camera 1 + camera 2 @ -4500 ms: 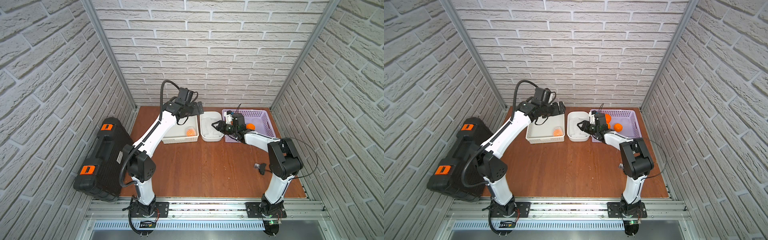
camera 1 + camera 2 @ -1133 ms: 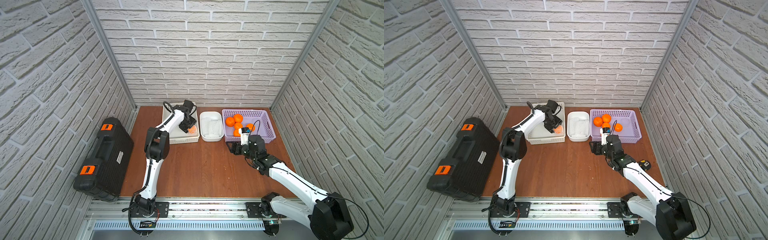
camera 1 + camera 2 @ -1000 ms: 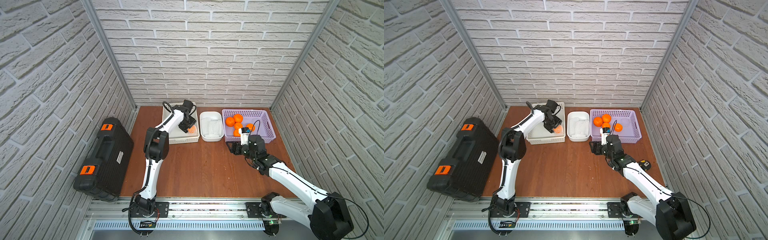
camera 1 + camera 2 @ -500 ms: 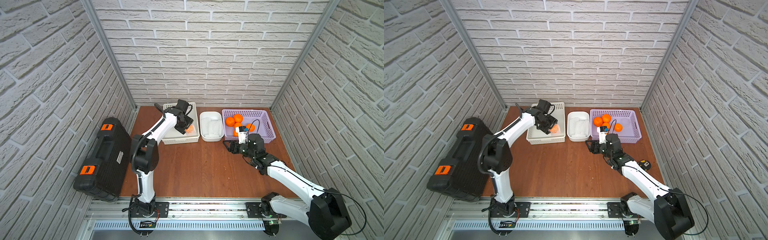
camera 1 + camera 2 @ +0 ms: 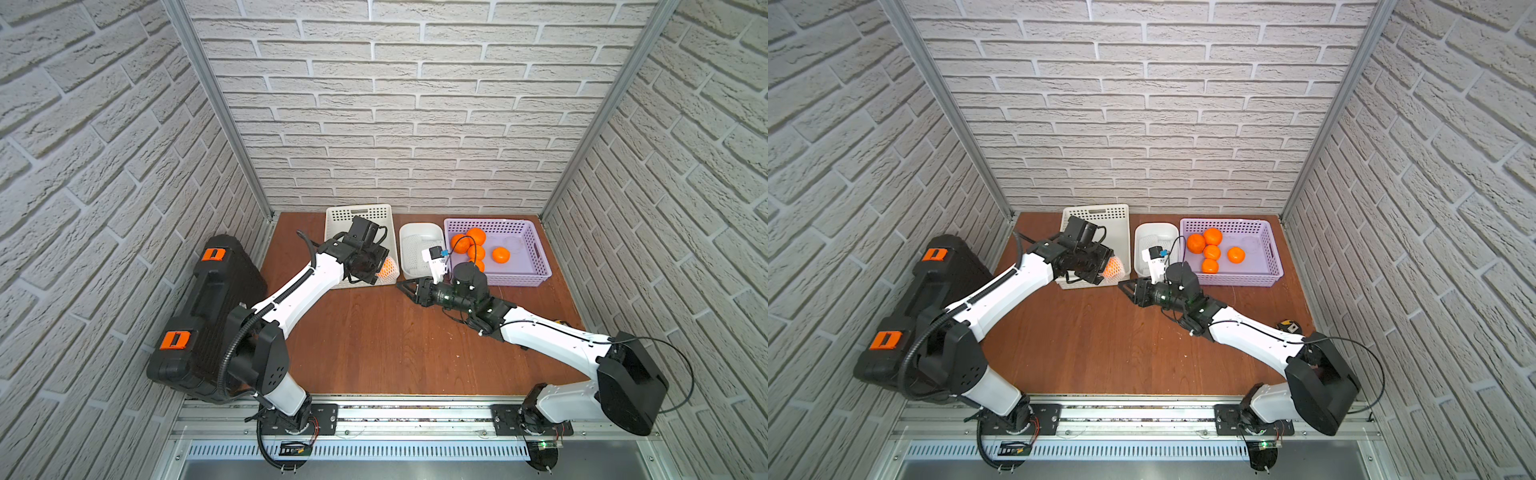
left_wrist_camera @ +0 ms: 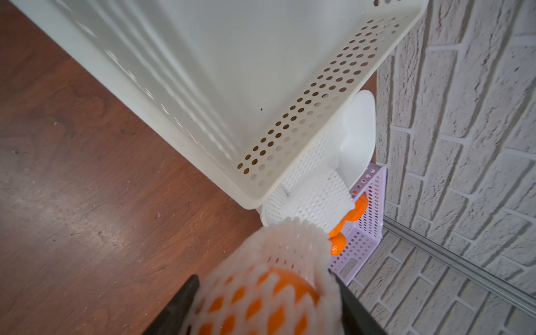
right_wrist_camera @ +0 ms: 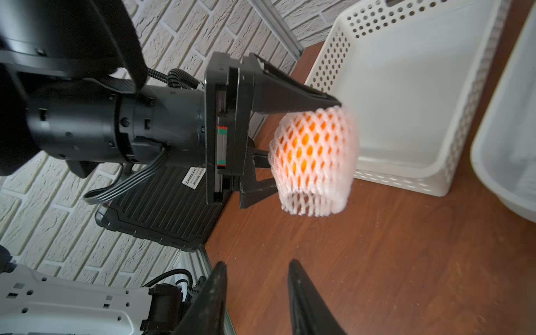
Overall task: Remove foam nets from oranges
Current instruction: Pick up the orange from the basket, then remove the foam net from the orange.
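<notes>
Six oranges in all. Five bare oranges (image 5: 1212, 252) sit in the purple basket (image 5: 536, 249), far right on the bench (image 5: 374, 340). The sixth is a netted orange (image 6: 278, 290) with one foam net (image 6: 290, 240) around it.

The left pincer (image 7: 301, 136) is clamped on that netted orange and holds it off the bench, at the near right corner of the white perforated basket (image 5: 359, 214).

Loose foam nets (image 5: 415, 249) lie in the white tub (image 5: 419, 227) between the two baskets; we cannot count them.

The right pincer (image 7: 256, 262) has its jaws apart and nothing between them. It is high over the bench just near the tub, pointing left, near the netted orange but not touching it.

One black case (image 5: 216, 299) is at the left edge. In a top view the right wrist's camera and cable hide part of one bare orange.
</notes>
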### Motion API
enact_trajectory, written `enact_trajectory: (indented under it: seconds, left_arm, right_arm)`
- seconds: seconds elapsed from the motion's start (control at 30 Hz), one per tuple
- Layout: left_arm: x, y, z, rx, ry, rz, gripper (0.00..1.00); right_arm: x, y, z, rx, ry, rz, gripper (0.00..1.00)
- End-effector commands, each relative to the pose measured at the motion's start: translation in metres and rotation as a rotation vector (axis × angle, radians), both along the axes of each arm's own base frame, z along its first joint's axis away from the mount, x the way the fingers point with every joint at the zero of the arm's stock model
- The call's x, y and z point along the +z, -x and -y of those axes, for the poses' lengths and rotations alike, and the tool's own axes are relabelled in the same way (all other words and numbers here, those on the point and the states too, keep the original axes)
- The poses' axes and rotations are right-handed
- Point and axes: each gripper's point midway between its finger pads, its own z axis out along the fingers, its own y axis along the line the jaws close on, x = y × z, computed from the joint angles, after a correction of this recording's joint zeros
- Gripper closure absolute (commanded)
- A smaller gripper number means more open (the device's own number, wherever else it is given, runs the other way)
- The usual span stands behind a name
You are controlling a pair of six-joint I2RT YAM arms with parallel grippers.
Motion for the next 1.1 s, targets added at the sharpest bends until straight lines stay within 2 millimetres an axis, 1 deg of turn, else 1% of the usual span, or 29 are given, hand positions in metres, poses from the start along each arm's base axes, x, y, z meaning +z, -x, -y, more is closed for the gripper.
enact_trajectory:
  seconds: [0.0, 0.13, 0.23, 0.4, 0.53, 0.73, 0.93, 1.07]
  left_arm:
    - [0.026, -0.003, -0.004, 0.042, 0.054, 0.088, 0.44]
    - [0.029, 0.003, -0.005, 0.034, 0.076, 0.096, 0.44]
    - [0.03, 0.008, -0.004, 0.025, 0.089, 0.099, 0.44]
    - [0.028, 0.012, -0.007, 0.029, 0.094, 0.102, 0.45]
    - [0.029, 0.013, -0.006, 0.026, 0.105, 0.107, 0.45]
    - [0.03, 0.013, -0.003, 0.012, 0.115, 0.105, 0.45]
    - [0.029, 0.015, -0.002, 0.007, 0.123, 0.101, 0.45]
    - [0.032, 0.017, -0.001, 0.003, 0.126, 0.11, 0.45]
  right_arm:
    - [0.012, -0.006, -0.015, -0.017, -0.055, 0.009, 0.7]
    - [0.007, -0.009, -0.026, -0.011, -0.046, -0.003, 0.74]
    - [0.006, -0.012, -0.027, -0.03, -0.049, -0.014, 0.77]
    - [0.011, -0.016, -0.027, -0.049, -0.066, -0.018, 0.78]
    - [0.006, -0.02, -0.026, -0.074, -0.055, -0.041, 0.81]
    - [0.001, -0.025, -0.031, -0.078, -0.061, -0.061, 0.83]
    - [0.0, -0.03, -0.03, -0.106, -0.064, -0.073, 0.83]
    - [0.003, -0.032, -0.03, -0.118, -0.066, -0.066, 0.82]
